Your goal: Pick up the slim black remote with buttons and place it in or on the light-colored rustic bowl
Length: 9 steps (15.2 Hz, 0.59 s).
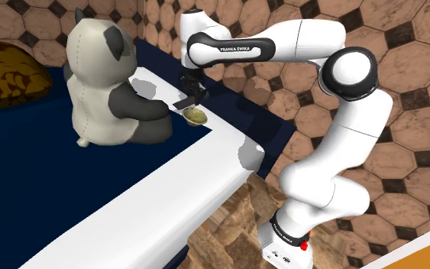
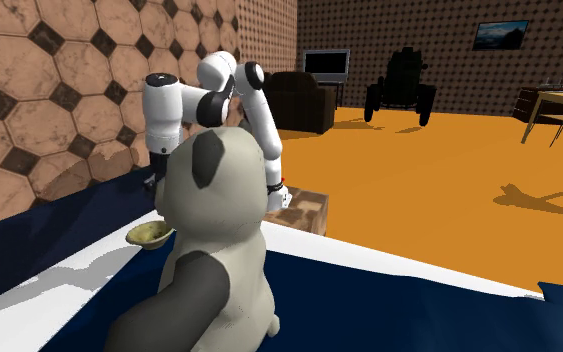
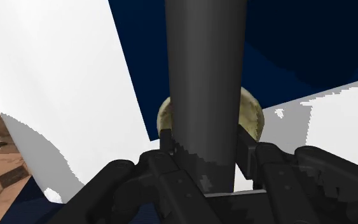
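Black gripper (image 3: pixel 204 143) clamps the dark slim remote (image 3: pixel 206 76), held over the pale bowl (image 3: pixel 252 114).

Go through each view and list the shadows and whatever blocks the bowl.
Shoulder view: a grey shadow patch lies near the corner of the white surface, and the bowl sits under the gripper. Second exterior view: the plush panda looms in front, and furniture throws long shadows on the orange floor. Wrist view: the clasped remote covers the bowl's middle, and shadow edges look jagged.
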### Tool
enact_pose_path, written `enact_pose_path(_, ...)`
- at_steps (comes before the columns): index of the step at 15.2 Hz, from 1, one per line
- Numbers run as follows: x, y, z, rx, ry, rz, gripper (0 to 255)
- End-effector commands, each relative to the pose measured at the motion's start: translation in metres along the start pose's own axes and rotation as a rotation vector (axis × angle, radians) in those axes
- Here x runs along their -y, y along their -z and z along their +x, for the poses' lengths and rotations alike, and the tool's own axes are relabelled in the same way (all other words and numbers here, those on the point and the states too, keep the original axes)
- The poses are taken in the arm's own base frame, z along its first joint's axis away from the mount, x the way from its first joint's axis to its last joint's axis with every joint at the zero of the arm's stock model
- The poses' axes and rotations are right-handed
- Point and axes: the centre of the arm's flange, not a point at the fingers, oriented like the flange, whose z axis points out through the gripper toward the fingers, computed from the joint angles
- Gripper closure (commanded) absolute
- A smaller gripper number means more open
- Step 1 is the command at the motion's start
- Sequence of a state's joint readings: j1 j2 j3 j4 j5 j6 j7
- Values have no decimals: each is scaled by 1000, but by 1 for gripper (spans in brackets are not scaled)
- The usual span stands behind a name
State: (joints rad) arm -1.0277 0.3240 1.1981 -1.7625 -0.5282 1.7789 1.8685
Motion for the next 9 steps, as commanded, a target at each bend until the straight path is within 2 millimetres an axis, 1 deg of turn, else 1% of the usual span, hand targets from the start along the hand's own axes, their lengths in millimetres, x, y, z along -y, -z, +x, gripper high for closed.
enact_pose_path(1,14,-8,23,-3,1,-1,255)
enact_pose_path(3,27,-13,42,-3,1,-1,255)
enact_pose_path(9,28,-43,35,-3,1,-1,255)
